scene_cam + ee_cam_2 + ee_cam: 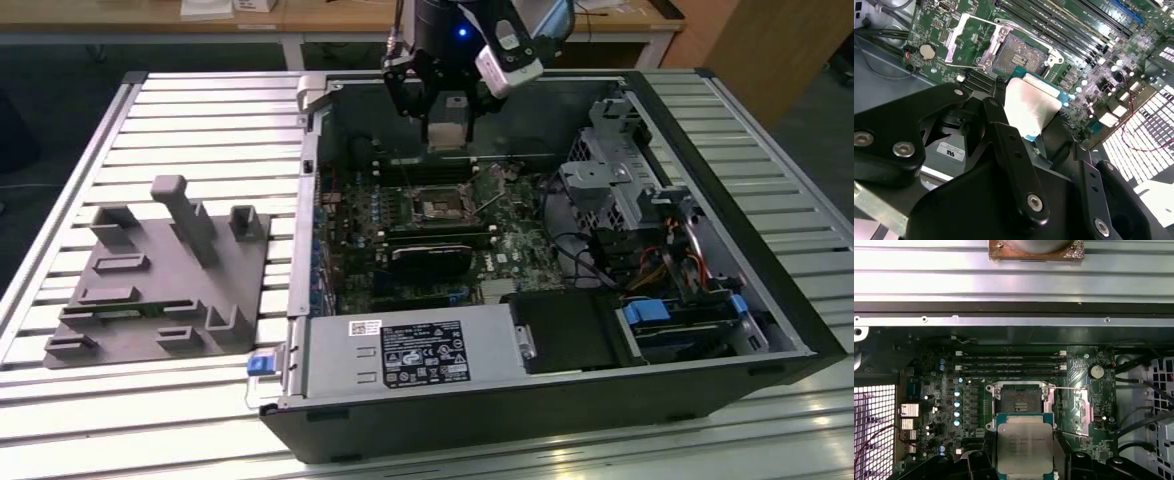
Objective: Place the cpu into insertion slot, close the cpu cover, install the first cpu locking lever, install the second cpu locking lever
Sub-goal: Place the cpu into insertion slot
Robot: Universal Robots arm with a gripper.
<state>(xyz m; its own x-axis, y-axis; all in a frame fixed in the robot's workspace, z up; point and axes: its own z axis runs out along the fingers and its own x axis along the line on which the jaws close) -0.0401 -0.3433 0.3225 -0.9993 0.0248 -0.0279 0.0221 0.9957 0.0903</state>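
Black two-fingered gripper (1024, 466): clamped on the small flat square silvery-topped cpu (1024, 447), held above the board. Beyond it, the square dark-centred insertion slot (1016, 405) sits unfilled. The thin silvery frame-shaped cpu cover (1079, 410) stands open alongside. Placement, cover and both levers outstanding.

Grey fixture (160, 290) beside computer case (534, 415)

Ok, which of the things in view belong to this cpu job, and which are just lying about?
Job:
gripper, shut on the cpu
slot, open and empty
cover, flipped open

Lying about:
grey fixture on the table
memory sticks
coin battery
power supply
drive cage
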